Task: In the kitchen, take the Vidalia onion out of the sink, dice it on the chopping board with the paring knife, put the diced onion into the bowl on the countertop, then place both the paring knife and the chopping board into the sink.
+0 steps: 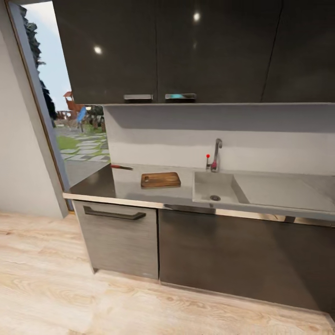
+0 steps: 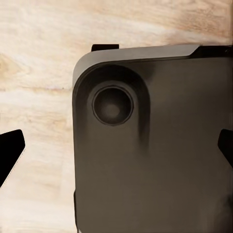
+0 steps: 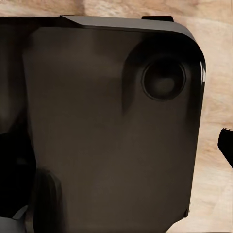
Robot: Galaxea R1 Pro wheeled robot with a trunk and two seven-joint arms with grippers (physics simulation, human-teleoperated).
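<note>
From the head view, the kitchen unit stands a little way ahead across a pale wooden floor [image 1: 70, 288]. The grey countertop [image 1: 135, 186] runs from a doorway [image 1: 74, 125] on the left to the picture's right edge, under dark glossy wall cabinets [image 1: 186, 46]. The chopping board [image 1: 160, 179] lies flat on the countertop just left of the sink [image 1: 218, 188], close beside it but not touching the basin's edge. The paring knife [image 1: 122, 166], red-handled, lies further left and nearer the back wall, apart from the board. The sink is a rectangular steel basin with a round drain, a draining surface to its right, and a grey tap [image 1: 216, 153] with a small red knob [image 1: 208, 157] behind it. No onion can be made out inside the basin from this angle; the near wall hides part of it. Below the countertop are a drawer [image 1: 116, 232] with a dark bar handle and a dark cabinet door [image 1: 232, 256]. In the left wrist view the left gripper [image 2: 119, 150] hangs over the robot's dark base [image 2: 155, 160] and the floor, its two dark fingertips [image 2: 9, 148] set wide apart at opposite edges of the picture. In the right wrist view the right gripper [image 3: 225, 148] shows one fingertip near the picture's edge over the same dark base, and I cannot tell how its jaws stand.
</note>
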